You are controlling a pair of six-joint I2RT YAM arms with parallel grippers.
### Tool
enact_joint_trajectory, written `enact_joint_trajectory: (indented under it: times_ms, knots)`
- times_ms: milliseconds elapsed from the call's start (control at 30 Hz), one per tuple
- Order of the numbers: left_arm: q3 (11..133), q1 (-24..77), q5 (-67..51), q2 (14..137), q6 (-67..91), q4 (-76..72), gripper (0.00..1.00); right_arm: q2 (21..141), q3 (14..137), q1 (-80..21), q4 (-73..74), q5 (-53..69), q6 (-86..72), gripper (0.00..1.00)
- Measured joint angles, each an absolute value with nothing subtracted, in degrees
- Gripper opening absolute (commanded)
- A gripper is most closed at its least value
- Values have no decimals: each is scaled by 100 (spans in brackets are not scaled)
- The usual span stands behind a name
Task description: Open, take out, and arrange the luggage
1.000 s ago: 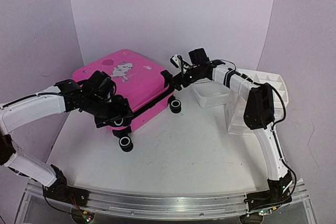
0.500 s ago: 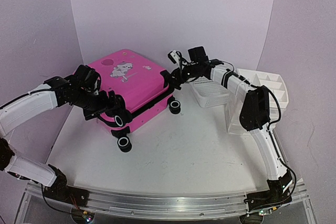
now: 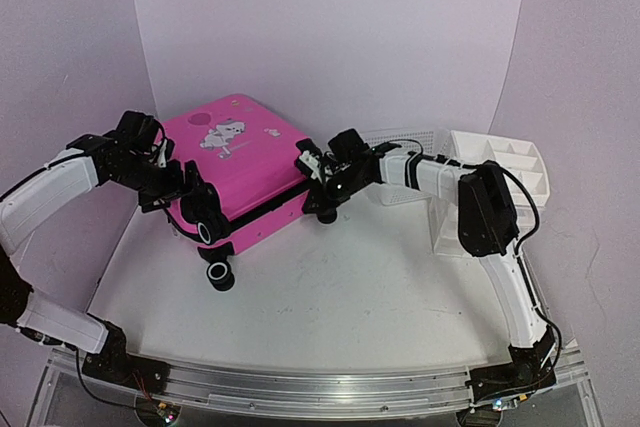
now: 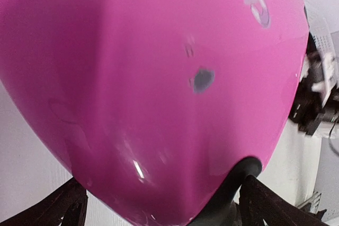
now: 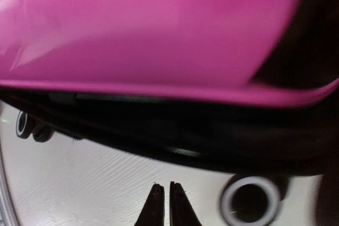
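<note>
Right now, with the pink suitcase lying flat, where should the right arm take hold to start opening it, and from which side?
Probably the black zipper band along the side of the luggage facing the arms. Come in low from the right, where the right gripper hangs by a wheel: the pink shells are smooth and too broad to pinch. No zipper pull is visible.

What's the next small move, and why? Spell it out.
Probably nudge the right hand forward to the black zipper seam: the suitcase lies shut, that hand is closed just short of the seam, and the left hand straddles its near-left corner.
</note>
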State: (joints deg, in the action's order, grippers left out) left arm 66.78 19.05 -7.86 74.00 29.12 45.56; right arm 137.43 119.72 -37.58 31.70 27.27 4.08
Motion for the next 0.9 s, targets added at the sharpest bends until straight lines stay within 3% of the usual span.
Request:
enact_joint_trajectory:
  times_ms: [200, 367, 467, 633, 900]
  knots:
    - [7043, 1308, -167, 7491, 2307, 4436, 99, 13552, 10840, -4464, 3159, 3052, -714, 21]
    - [7317, 1109, 211, 7483, 1868, 4748, 100, 12763, 9802, -5046, 2456, 3135, -1726, 54]
    - [7338, 1118, -163, 7266, 1809, 4871, 99, 12123, 9489, -5074, 2263, 2775, -1815, 67]
    - [7065, 1441, -897, 6506, 2331, 4950, 99, 11496, 9524, -4543, 2248, 2259, -1684, 72]
    - [6510, 3376, -357, 6405, 4108, 5022, 99, 11452, 9592, -3664, 2585, 1557, -1363, 77]
